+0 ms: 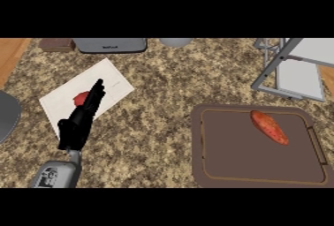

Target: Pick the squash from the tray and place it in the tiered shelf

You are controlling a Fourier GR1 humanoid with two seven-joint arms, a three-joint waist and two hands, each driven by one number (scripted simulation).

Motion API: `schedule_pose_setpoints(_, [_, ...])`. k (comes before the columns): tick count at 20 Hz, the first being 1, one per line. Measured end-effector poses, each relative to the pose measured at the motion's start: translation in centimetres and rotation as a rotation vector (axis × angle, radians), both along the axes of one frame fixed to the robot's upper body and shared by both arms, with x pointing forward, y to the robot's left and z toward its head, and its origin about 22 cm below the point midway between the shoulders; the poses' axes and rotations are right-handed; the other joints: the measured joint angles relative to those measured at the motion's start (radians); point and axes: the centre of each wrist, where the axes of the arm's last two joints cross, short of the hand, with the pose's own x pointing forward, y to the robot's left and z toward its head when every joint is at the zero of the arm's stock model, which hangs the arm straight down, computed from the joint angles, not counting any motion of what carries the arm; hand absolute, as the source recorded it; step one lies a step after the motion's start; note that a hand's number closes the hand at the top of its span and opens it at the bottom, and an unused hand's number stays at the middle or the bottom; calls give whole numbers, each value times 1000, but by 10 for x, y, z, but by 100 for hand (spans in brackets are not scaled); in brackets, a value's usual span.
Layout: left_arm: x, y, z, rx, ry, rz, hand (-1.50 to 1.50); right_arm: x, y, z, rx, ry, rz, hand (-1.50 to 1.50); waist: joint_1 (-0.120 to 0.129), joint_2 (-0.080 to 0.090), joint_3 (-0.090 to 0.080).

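Note:
An orange-red elongated squash (pixel 269 127) lies on the brown tray (pixel 215 167), toward its upper right part. The grey tiered shelf (pixel 294 70) stands at the upper right, beyond the tray. My left hand (pixel 81 119) shows at the left with straight fingers pointing up, over a white board, far from the tray and the squash. It holds nothing. My right hand shows nowhere in the head view.
A white cutting board (pixel 111 79) with a small red item (pixel 81 97) lies under my left hand. A grey appliance (pixel 109 45), a brown block (pixel 55 43) and a white round object (pixel 175 42) line the back edge. A grey plate's rim (pixel 6 115) sits at far left.

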Motion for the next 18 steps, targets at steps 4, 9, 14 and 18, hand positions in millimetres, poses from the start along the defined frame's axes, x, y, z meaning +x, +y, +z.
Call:
schedule_pose_setpoints(4, [2,-6,2,1,-6,-19,0,-3,-35,34,65,-78,-110,150,20,4,0])
schedule_pose_setpoints(9, [3,-12,2,0,-12,-43,0,-10,-68,67,118,-153,-220,150,43,8,-1])
schedule_pose_setpoints(14, [11,-16,9,3,-13,-70,0,-12,-82,91,159,-180,-275,150,65,12,-1])
schedule_pose_setpoints(18, [14,-20,8,6,-17,-86,0,-11,-89,102,199,-208,-305,150,83,16,-2])
